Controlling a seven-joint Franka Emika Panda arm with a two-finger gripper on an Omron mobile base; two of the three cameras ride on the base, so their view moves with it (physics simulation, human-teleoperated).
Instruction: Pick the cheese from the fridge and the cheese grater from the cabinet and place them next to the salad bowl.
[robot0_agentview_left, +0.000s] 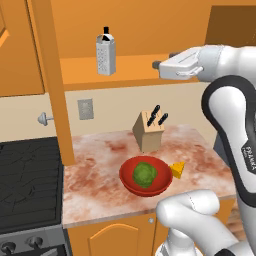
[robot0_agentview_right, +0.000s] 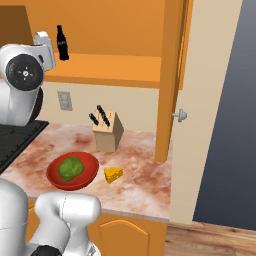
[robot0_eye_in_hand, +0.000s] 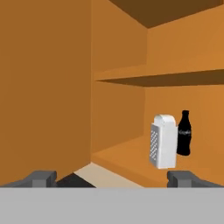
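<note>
I count one cheese grater (robot0_agentview_left: 106, 54) and one dark cola bottle (robot0_agentview_right: 61, 43), both standing upright on the lower shelf of the open cabinet (robot0_agentview_left: 125, 70); from the hand view the bottle sits just behind and beside the grater. Down on the counter (robot0_agentview_left: 100, 165) I see one salad bowl (robot0_agentview_left: 131, 181) holding one green lettuce ball (robot0_agentview_left: 144, 174), and one cheese (robot0_agentview_left: 177, 169) wedge lying just beside the bowl's rim. One knife block (robot0_agentview_left: 149, 131) stands behind the bowl with three black handles showing. My gripper (robot0_eye_in_hand: 113, 178) is level with the shelf, fingers spread wide and holding nothing, with the grater well ahead of it.
</note>
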